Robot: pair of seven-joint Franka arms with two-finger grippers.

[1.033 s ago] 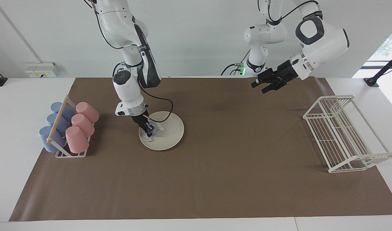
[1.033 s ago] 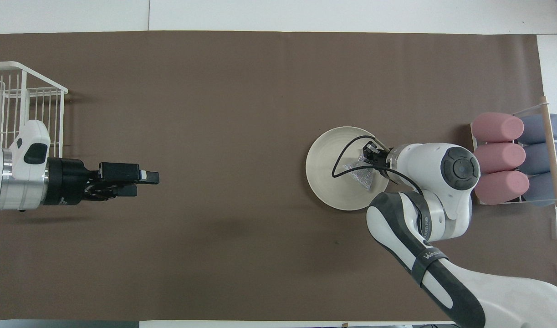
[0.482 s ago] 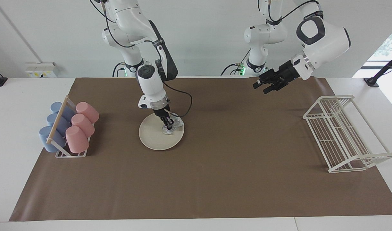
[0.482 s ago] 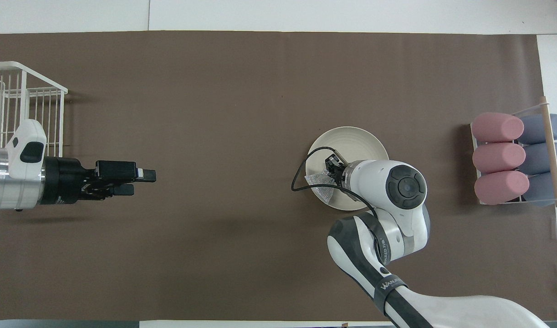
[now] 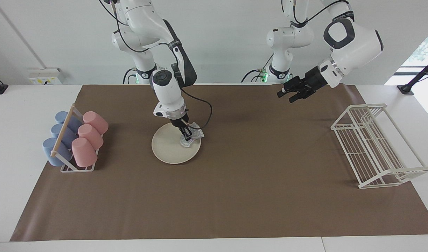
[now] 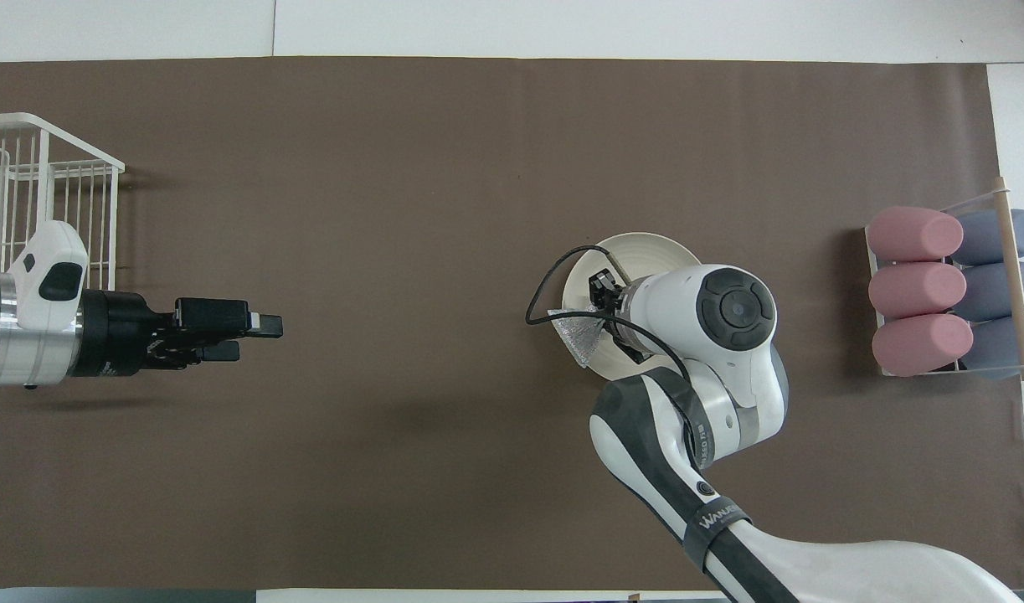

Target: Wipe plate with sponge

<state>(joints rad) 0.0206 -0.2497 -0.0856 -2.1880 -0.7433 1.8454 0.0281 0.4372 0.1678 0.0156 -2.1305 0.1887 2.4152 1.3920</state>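
Observation:
The cream-white plate (image 5: pixel 170 150) (image 6: pixel 641 249) lies on the brown mat toward the right arm's end. My right gripper (image 5: pixel 187 137) (image 6: pixel 599 301) is down on it, shut on the silvery-grey sponge (image 5: pixel 197 134) (image 6: pixel 580 337). The sponge rests on the plate's rim on the side toward the left arm's end and partly overhangs the mat. In the overhead view the right arm's wrist covers much of the plate. My left gripper (image 5: pixel 285 96) (image 6: pixel 256 335) waits open and empty in the air over the mat, toward the left arm's end.
A rack of pink and blue cups (image 5: pixel 74 140) (image 6: pixel 947 289) lies at the right arm's end of the mat. A white wire rack (image 5: pixel 374 143) (image 6: pixel 26 184) stands at the left arm's end. A black cable loops from the right wrist over the plate's rim.
My right gripper has dragged the sponge across the plate, from the edge nearest the cup rack to the edge toward the left arm's end. The left gripper barely shifted.

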